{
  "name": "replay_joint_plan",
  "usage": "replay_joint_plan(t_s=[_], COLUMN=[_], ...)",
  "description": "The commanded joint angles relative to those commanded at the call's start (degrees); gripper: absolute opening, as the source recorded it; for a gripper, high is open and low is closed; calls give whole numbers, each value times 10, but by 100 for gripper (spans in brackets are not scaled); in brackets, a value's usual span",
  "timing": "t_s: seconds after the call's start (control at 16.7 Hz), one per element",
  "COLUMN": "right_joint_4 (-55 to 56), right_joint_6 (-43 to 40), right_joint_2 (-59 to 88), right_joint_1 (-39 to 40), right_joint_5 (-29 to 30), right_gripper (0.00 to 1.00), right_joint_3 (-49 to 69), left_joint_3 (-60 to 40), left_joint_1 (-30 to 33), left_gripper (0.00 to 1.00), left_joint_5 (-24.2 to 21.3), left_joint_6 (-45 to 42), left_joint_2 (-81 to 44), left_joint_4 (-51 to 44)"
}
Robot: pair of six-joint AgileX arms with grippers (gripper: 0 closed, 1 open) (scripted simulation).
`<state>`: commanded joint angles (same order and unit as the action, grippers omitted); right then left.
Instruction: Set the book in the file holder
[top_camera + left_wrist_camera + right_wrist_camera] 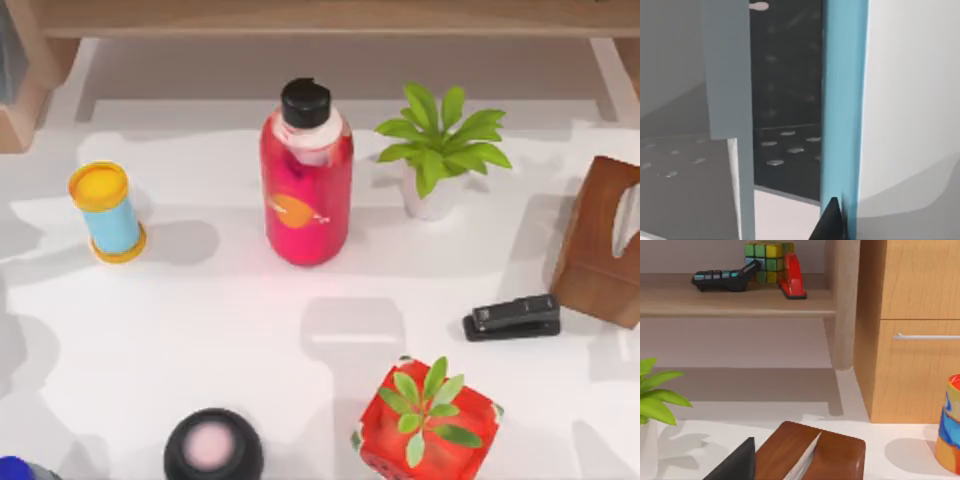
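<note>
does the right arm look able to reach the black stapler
Probably yes: the stapler lies on open table at the right, nothing over it; only the wooden tissue box crowds its right end.

File holder (785, 100) close before my left wrist, dark perforated panel, grey upright dividers, blue upright edge (840, 100) alongside, unclear whether the book's.
</note>
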<state>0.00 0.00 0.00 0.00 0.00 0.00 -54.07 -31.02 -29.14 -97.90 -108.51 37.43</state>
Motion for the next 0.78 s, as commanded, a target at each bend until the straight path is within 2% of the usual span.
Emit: replay_joint_plan(t_s=[0.18, 0.54, 0.78], right_joint_4=[0, 0, 0], right_joint_6=[0, 0, 0], right_joint_2=[0, 0, 0], right_joint_1=[0, 0, 0], right_joint_5=[0, 0, 0], right_gripper=[100, 100, 100], right_joint_3=[0, 0, 0], left_joint_3=[7, 4, -36], left_joint_1=[19, 17, 33], left_gripper=[0, 0, 0], left_joint_5=[-20, -19, -6], left_joint_6=[-18, -18, -12], left_joint_2=[-9, -9, -39], left_joint_4=[10, 9, 5])
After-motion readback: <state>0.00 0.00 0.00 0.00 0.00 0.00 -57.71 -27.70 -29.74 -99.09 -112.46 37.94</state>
